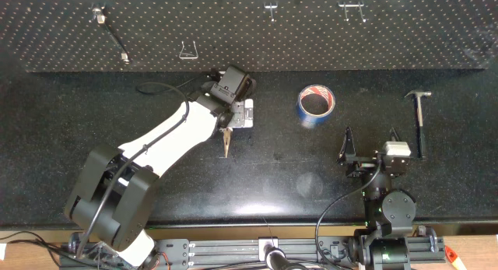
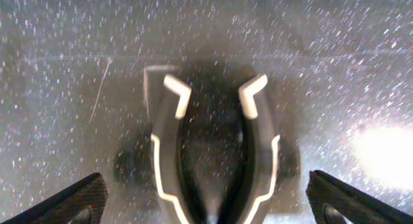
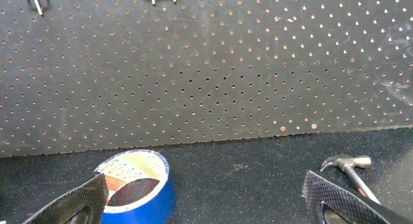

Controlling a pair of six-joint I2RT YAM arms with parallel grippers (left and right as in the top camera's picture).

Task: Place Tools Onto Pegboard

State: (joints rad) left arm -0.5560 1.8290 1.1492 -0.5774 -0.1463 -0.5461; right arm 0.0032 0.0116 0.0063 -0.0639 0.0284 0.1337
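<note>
While the left gripper [image 2: 205, 179] hangs spread wide and empty over the pliers [image 2: 169, 153], I judge the step in hand to be the pick-up — nothing is grasped yet. Both handles lie framed between its fingers, on the worktop [image 1: 311, 169] just short of the pegboard [image 1: 311, 36]. Next move as I read it: lower, pinch across the handles, lift.

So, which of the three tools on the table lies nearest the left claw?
The pliers, beneath the left claw; tape roll and hammer lie far right.
</note>
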